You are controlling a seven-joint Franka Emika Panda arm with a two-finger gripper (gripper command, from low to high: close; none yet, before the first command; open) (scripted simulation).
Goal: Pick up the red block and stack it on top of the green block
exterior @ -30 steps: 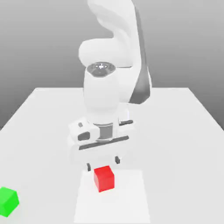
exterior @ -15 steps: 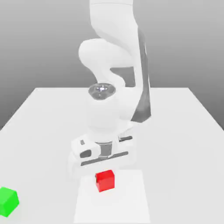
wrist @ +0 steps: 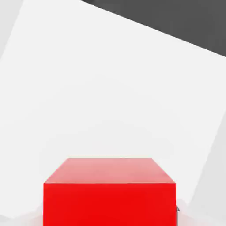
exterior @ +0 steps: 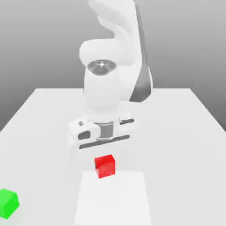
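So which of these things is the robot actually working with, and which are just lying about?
Part of the job:
- red block, gripped under the arm's hand, lifted off the table
- green block, at the exterior view's lower left, waiting

Just there:
- white table
- paler square patch on it

Glossy white rounded arm (exterior: 103, 95), dark grey side panel, grey-slotted hand housing

red block (wrist: 109, 194) sits right at the end effector, close under the hand camera; its top face and one side face show, edges square and level; white bench (wrist: 110, 88) lies beyond and below the block; a lighter square patch on the bench runs out to a dark backdrop (wrist: 176, 22) at the far edge
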